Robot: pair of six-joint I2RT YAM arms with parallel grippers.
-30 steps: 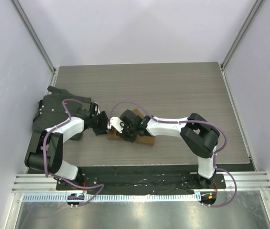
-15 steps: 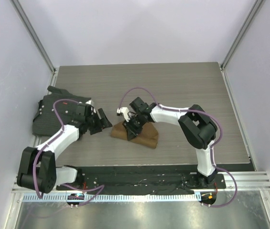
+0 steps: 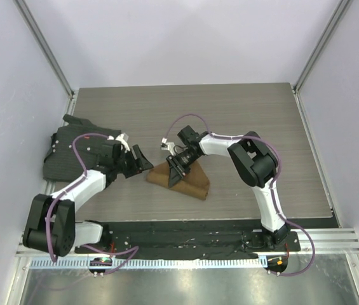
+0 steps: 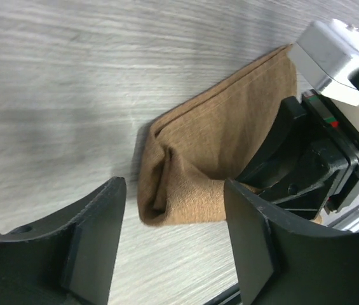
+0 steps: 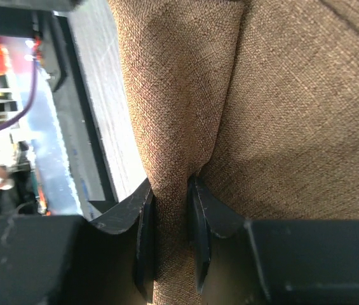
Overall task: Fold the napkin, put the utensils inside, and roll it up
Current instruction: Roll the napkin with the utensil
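1. From above: my right pincer [image 3: 174,170] reaches across to the middle of the table [image 3: 243,114] and sits low on the left end of the napkin [image 3: 192,183]. The napkin lies as a folded tan bundle towards the near side. My left pincer [image 3: 142,160] hangs just beside that same end without touching it, which I judge leaves the cloth to the right while staying close enough to help. A dark mat [image 3: 71,152] lies at the table's left edge, partly under my left forearm. The table is grey wood-grain with pale walls [image 3: 185,44] on three sides, and a metal rail [image 3: 185,244] runs along the near edge.

2. Left wrist: my jaws stand wide and released, with nothing between them. The napkin's folded corner lies on the table just ahead, its layers doubled over. The black body of my right pincer presses onto the cloth at the right.

3. Right wrist: my fingers [image 5: 142,219] are clenched on a raised ridge of the napkin, the weave bunched into the pinch. I take this grip as a hold for turning the edge over. The knife shows in no view, and I cannot tell whether it is inside.
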